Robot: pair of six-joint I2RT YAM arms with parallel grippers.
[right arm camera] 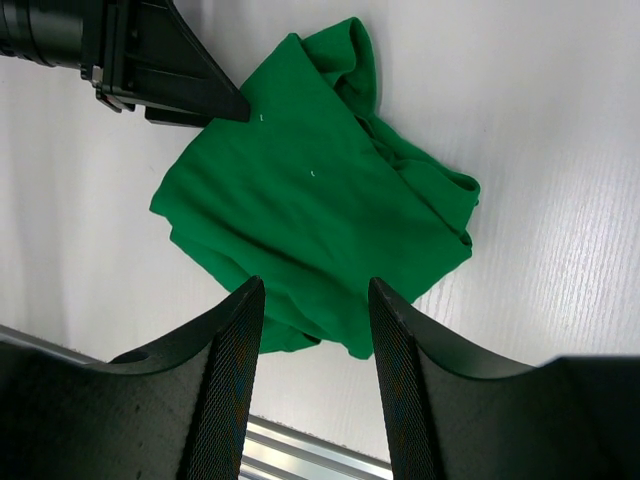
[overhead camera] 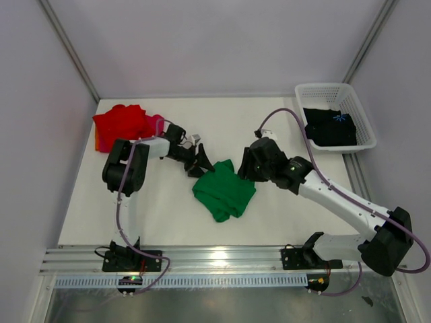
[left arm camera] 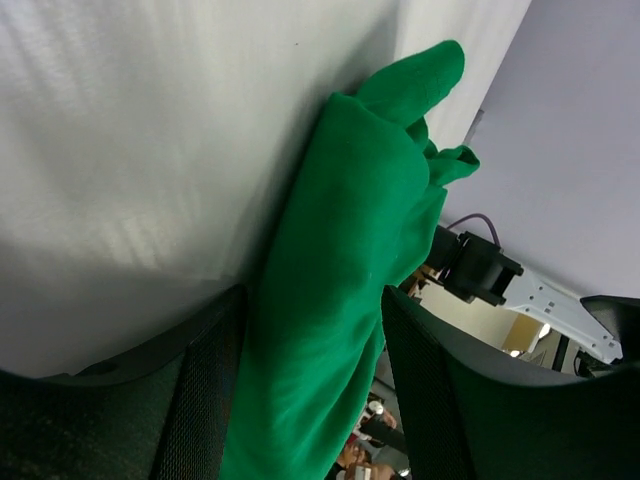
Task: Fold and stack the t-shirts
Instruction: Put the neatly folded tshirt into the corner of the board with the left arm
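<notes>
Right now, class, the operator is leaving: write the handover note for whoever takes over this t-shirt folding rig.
Left end effector: at the far-left corner of the bright green cloth t-shirt, fingers either side of a fold; grip cannot be told.
Right end effector: open, hovering over the same shirt.
Things: green shirt rumpled in the middle of the table; red cloth t-shirt and magenta-pink cloth t-shirt piled together at the far-left corner; black cloth t-shirt with blue print in the white plastic lattice basket, far right.
Done: no neat stack visible.
To do: fold green, fetch black, fold and stack all four.
</notes>
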